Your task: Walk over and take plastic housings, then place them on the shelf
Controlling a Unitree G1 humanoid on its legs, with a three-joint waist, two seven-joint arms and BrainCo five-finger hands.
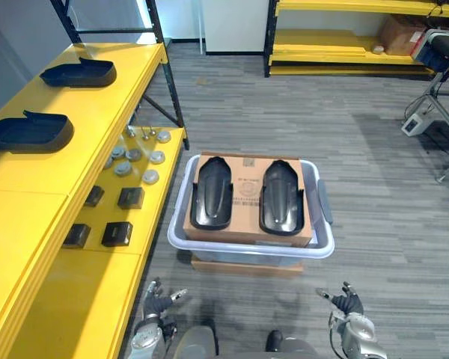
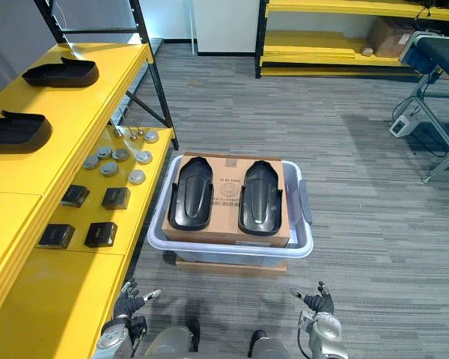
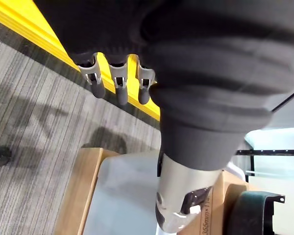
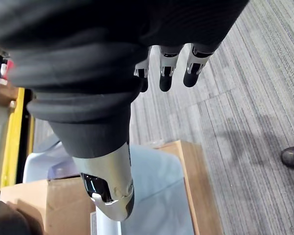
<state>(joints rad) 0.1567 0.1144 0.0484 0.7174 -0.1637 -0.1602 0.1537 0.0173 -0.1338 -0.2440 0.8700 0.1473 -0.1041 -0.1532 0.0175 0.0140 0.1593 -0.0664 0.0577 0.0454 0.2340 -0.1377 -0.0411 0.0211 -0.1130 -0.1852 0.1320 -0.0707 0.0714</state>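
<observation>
Two black plastic housings point(image 1: 212, 193) point(image 1: 282, 197) lie side by side on a cardboard box set in a pale grey bin point(image 1: 251, 247) on the floor ahead. Two more black housings point(image 1: 80, 73) point(image 1: 26, 132) rest on the top of the yellow shelf point(image 1: 30, 202) at my left. My left hand point(image 1: 159, 304) hangs low near the shelf's edge, fingers relaxed and empty. My right hand point(image 1: 348, 303) hangs low on the other side, also open and empty. Both stay short of the bin.
The shelf's lower level point(image 1: 146, 194) holds several round metal discs point(image 1: 135, 161) and several small black blocks point(image 1: 117, 233). A wooden board point(image 1: 247, 265) lies under the bin. Another yellow rack point(image 1: 344, 37) stands at the back, a wheeled stand point(image 1: 434, 82) at the far right.
</observation>
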